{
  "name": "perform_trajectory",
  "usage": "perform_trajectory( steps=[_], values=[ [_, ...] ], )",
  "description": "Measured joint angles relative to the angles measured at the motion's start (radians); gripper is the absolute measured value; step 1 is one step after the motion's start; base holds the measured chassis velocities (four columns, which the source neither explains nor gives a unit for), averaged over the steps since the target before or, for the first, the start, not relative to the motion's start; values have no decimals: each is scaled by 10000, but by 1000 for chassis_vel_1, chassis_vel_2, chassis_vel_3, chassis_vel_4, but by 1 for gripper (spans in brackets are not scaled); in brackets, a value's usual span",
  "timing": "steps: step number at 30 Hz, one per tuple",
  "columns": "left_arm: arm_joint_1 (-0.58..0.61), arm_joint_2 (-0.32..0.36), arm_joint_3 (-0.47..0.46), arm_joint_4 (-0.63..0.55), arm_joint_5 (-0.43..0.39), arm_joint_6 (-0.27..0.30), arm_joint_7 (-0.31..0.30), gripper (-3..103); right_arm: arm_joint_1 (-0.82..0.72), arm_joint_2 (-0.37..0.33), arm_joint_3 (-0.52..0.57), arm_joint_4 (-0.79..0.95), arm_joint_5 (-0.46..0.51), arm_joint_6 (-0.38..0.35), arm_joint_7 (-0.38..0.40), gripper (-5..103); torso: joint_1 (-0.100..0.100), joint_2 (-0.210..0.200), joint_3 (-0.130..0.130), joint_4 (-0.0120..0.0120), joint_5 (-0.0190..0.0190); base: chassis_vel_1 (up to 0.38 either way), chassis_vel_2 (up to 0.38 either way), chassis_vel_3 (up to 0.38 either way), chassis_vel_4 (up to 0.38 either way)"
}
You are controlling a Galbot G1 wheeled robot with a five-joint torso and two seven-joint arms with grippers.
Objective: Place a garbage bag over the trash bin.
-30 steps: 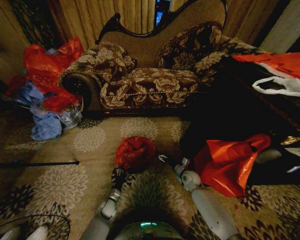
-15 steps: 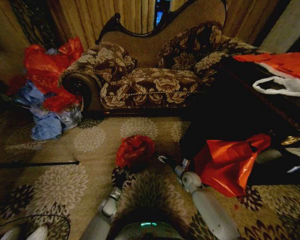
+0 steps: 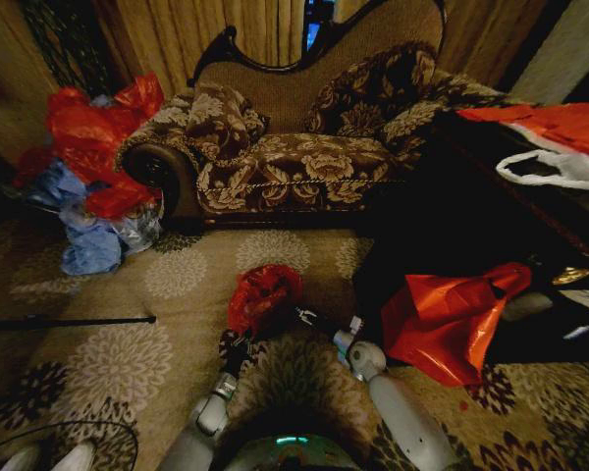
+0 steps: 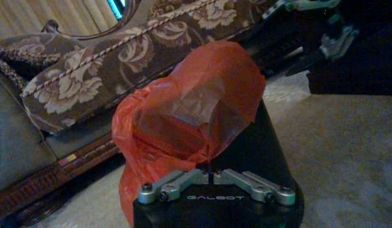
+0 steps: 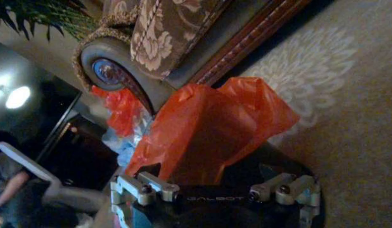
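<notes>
Garbage bag [image 3: 264, 297] held above carpet between left claw [image 3: 240, 342], right claw [image 3: 302, 316].

text: "GALBOT" | on: left tool [image 4: 213, 176] body | also on: right tool [image 5: 215, 183] body

Floral carpet [image 3: 167, 339] under bin [image 4: 259, 152], sofa [image 3: 294, 162], bag heap [image 3: 88, 167]

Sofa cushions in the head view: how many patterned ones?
2: a left cushion against the sofa's rolled arm, and a right cushion against the backrest. More may be hidden in the dark right end.
</notes>
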Motion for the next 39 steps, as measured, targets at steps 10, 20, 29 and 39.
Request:
perform_trajectory(
  steps=[10, 20, 29, 39],
  values=[
    [0, -35, -2, 45, 93, -35, -1, 0, 264, 382, 52, -634, 434, -76, -825, 100, 0, 0, 0, -1, 0, 0, 0, 0, 0],
    [-31, -52, -10, 47, 133, -52, -15, 0, 280, 443, 25, -722, 374, -65, -861, 85, 0, 0, 0, -1, 1, 0, 0, 0, 0],
    [-62, -86, -16, 105, 212, -79, -24, 0, 340, 432, -12, -754, 290, -10, -829, 53, 0, 0, 0, -1, 1, 0, 0, 0, 0],
    [-188, -94, -14, 279, 240, -156, -29, 0, 342, 427, -23, -641, 279, 70, -795, 20, -1, 2, -2, -7, -2, 0, 0, 0, 0]
  ],
)
